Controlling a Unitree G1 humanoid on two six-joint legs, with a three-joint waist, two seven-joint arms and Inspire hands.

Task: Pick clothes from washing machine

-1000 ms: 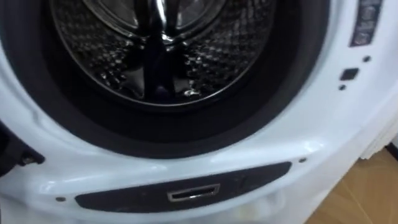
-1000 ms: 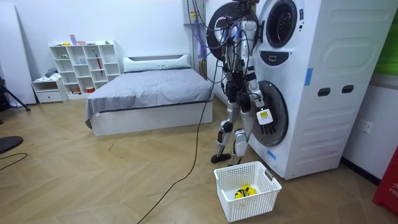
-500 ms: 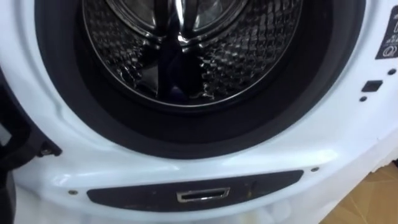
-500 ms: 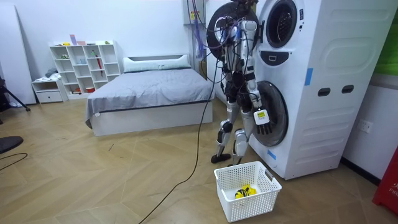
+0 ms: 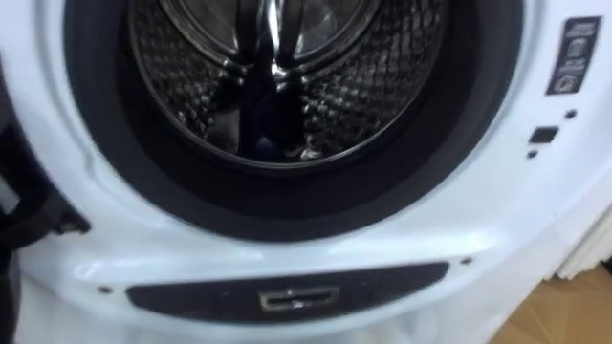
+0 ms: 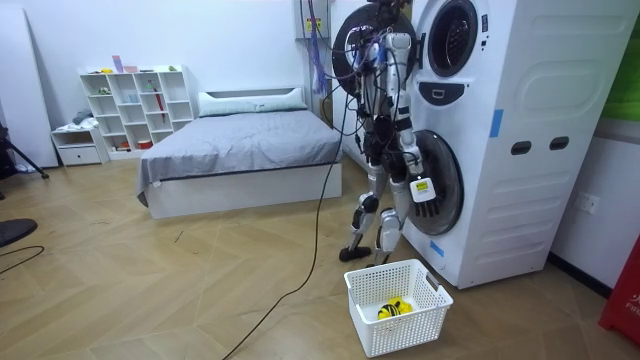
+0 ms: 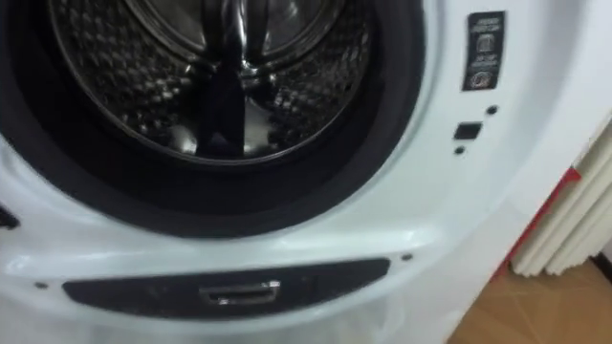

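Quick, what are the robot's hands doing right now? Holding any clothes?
Left hand: cannot be told.
Right hand: hangs beside the washing machine; open and empty.
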